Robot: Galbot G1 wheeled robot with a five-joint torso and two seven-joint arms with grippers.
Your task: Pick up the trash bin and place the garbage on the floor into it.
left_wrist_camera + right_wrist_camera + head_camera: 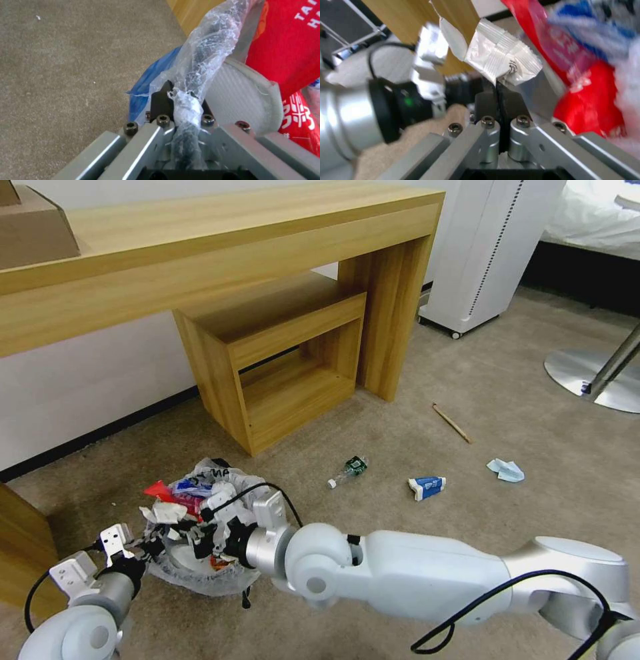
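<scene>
The trash bin, lined with a crinkly clear bag, sits low on the beige floor in front of me, stuffed with a red bag, a white slipper and wrappers. My left gripper is shut on the bin's bag-wrapped rim. Over the bin's mouth, my right gripper is shut on a white wrapper. More garbage lies on the carpet to the right: a small bottle, a blue-white carton, a blue mask and a wooden stick.
A long wooden desk with a cube shelf under it stands just behind the bin. A white appliance on castors and a round metal chair base are at the back right. Wooden furniture flanks my left arm.
</scene>
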